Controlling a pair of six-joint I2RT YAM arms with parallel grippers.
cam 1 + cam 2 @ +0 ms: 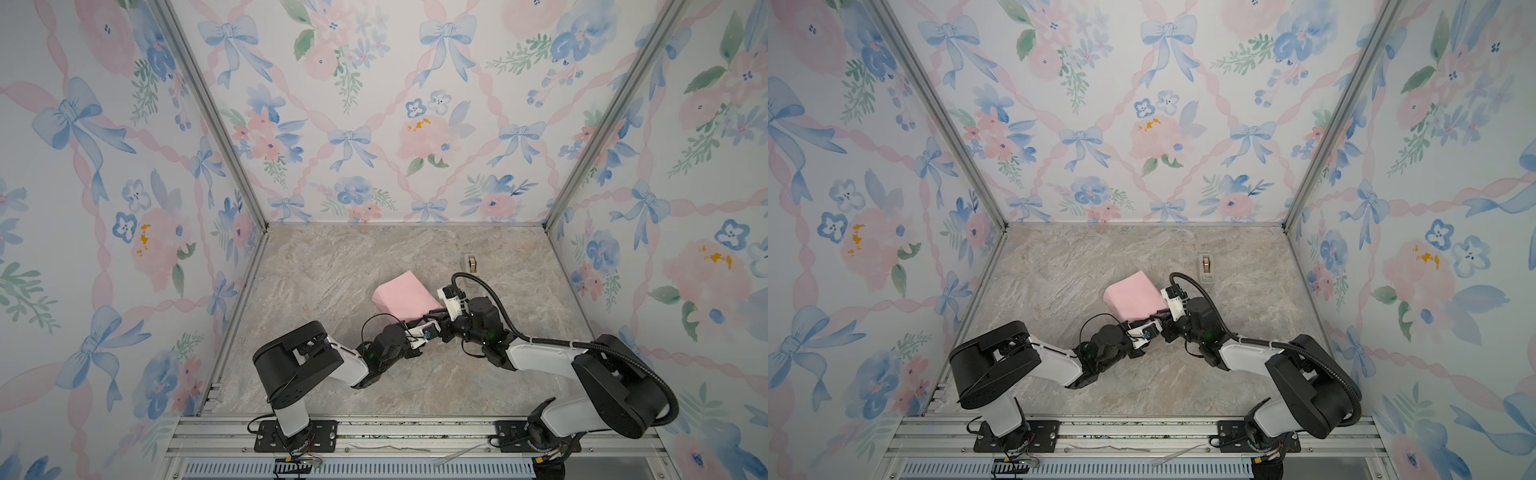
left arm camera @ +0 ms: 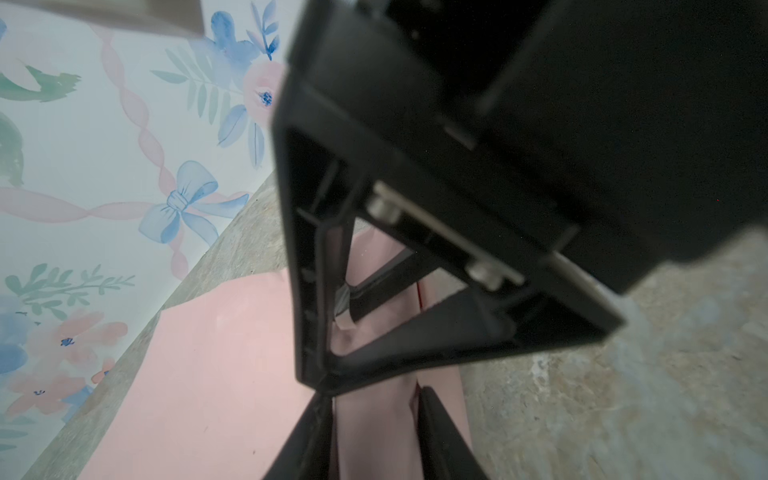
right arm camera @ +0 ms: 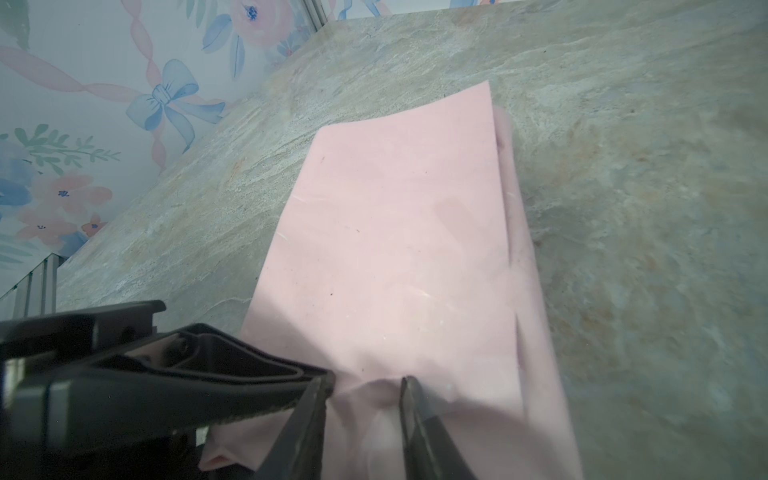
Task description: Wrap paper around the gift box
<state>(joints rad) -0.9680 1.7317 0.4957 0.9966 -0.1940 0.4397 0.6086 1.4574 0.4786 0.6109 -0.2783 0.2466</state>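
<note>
The paper point(image 1: 405, 297) point(image 1: 1133, 297) shows its pale pink face, folded into a boxy bundle mid-table. The gift box is hidden; none of it shows. Both grippers meet at the bundle's near right corner in both top views. My left gripper point(image 2: 376, 411) is shut on a thick fold of paper point(image 2: 199, 374) that fills the gap between its fingers. My right gripper point(image 3: 361, 386) stands open, fingers apart, with a small hump of paper point(image 3: 395, 249) between them. In the left wrist view the right gripper's black frame blocks most of the picture.
A small beige tape dispenser point(image 1: 471, 264) point(image 1: 1205, 264) stands on the marble table point(image 1: 332, 270) behind the right arm. Floral walls close off the left, back and right sides. An aluminium rail point(image 1: 415, 432) carrying both arm bases runs along the front edge.
</note>
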